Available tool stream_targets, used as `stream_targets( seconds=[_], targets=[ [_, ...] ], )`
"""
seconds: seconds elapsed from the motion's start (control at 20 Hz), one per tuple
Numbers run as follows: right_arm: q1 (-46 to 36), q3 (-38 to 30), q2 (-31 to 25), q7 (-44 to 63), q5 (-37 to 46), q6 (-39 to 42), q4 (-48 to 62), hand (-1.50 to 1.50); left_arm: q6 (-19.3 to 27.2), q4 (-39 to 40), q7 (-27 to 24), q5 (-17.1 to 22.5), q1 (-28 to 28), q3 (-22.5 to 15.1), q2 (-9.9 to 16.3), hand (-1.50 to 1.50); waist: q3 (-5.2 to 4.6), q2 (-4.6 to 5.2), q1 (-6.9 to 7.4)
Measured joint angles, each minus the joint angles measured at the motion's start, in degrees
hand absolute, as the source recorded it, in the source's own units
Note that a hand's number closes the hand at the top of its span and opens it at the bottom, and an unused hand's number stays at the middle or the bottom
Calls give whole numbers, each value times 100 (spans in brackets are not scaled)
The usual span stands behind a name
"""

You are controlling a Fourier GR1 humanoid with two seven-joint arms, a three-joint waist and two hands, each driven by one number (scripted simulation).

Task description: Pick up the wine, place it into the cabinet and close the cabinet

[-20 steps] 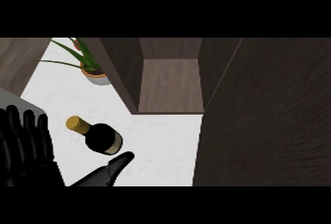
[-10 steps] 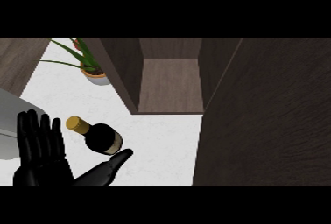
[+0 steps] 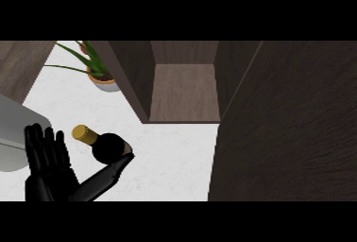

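One hand (image 3: pixel 50 165) showed, at the lower left, so by its position it was read as the left; the right was out of view. Over the preceding second it had moved right and slightly down from the left edge and drawn in beside the wine (image 3: pixel 105 144). Its fingers stood straight and close together, holding nothing, while the thumb (image 3: pixel 111 170) reached up to touch the bottle's dark body from below. The bottle itself had not shifted: it stood on the white counter (image 3: pixel 174 156), gold cap toward the upper left, near the cabinet's (image 3: pixel 185 90) open front but apart from it. Judged from this, the approach was nearly complete and the grasp not yet made; placing and closing remained. Count: one bottle, one cabinet with its door (image 3: pixel 286 123) swung open at right, one potted plant (image 3: pixel 101 75) at upper left, one grey object (image 3: pixel 14 132) at the left edge, its nature unclear.
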Motion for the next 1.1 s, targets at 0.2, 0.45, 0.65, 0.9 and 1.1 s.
stream_targets(
  seconds=[0.2,0.45,0.65,0.9,1.1],
  targets=[
    [-98,-4,25,108,-8,-42,-17,-150,-559,502,-937,653,239,346,-344,-150,1,-3,5],
    [-174,-12,71,105,2,-54,0,-150,-1418,1010,-1828,1345,523,823,-555,-150,6,-2,17],
    [-110,-99,66,54,-11,22,-1,-150,-1942,1500,-2260,1633,495,1088,-650,-150,10,0,7],
    [-161,-27,94,159,-9,8,-17,-150,-2377,2090,-2691,1855,311,1347,-819,-150,12,1,1],
    [-89,14,133,122,-9,33,-17,-150,-2731,2544,-3006,2029,218,1612,-875,-150,13,2,-2]
  ],
)
